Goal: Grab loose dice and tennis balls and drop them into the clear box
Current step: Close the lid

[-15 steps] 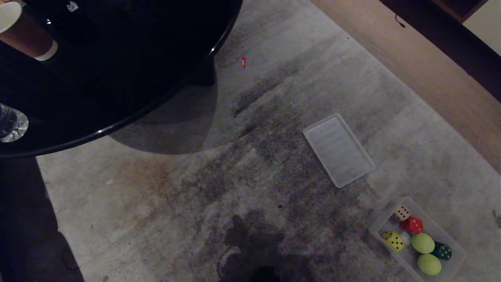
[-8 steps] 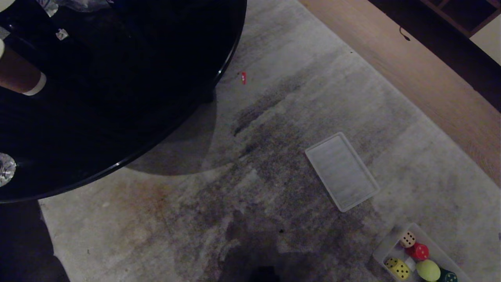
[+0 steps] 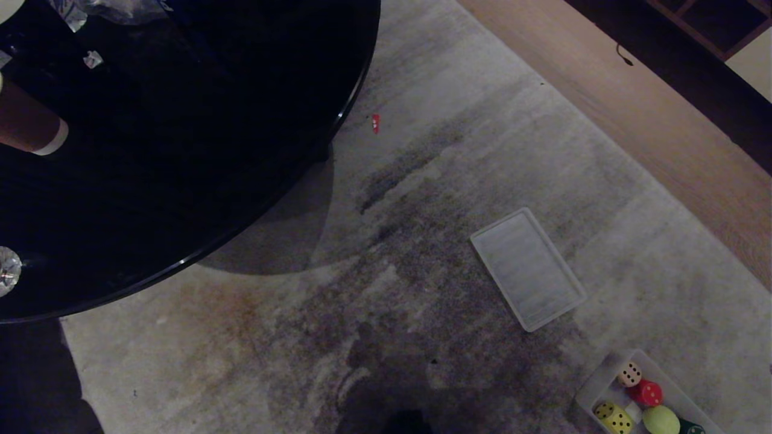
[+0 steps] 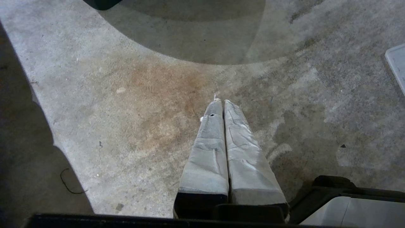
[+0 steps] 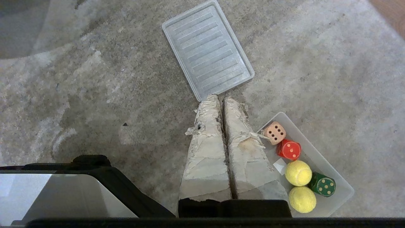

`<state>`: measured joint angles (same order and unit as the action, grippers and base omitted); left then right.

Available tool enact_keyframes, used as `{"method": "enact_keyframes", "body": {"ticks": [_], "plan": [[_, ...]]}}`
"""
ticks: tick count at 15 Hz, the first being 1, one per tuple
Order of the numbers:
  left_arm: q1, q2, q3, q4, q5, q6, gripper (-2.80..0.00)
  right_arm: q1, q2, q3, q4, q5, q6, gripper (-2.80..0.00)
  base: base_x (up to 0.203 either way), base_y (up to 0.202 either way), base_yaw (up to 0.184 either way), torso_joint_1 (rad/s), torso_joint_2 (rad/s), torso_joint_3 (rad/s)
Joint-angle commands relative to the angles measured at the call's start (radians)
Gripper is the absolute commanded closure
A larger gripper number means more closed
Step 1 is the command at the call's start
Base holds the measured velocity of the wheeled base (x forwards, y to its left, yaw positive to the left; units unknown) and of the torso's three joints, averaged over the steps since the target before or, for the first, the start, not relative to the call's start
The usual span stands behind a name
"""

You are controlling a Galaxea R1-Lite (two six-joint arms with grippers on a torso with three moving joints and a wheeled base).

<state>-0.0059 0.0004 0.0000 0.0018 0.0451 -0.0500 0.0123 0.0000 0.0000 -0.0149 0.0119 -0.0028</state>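
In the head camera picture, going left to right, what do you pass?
Brown paper cup → black round table → small red scrap on the carpet → ribbed lid → clear box holding the dice and a tennis ball.

Left gripper (image 4: 221, 102): two long tapered fingers (image 4: 207, 152) wrapped in pale grey padding, pressed together along their full length, nothing between them; pointed down at the floor, held above it. Right gripper (image 5: 220, 97): matching pair of fingers (image 5: 207, 152), wrapping frayed and torn at the edges, likewise pressed together and empty, pointed down. Neither arm appeared in the head view.
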Motion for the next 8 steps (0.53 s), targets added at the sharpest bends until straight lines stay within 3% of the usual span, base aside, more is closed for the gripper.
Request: {"method": "enact_keyframes", "body": {"ticks": [1, 8], "plan": [[0.000, 0.001, 0.002, -0.001, 0.000, 0.002, 0.00, 0.000, 0.002, 0.006, 0.000, 0.000, 0.000, 0.00, 0.000, 0.000, 0.000, 0.000, 0.00, 0.000], [0.000, 0.001, 0.002, -0.002, 0.001, -0.001, 0.00, 0.000, 0.002, 0.006, 0.000, 0.000, 0.000, 0.00, 0.000, 0.000, 0.000, 0.003, 0.00, -0.171]]}}
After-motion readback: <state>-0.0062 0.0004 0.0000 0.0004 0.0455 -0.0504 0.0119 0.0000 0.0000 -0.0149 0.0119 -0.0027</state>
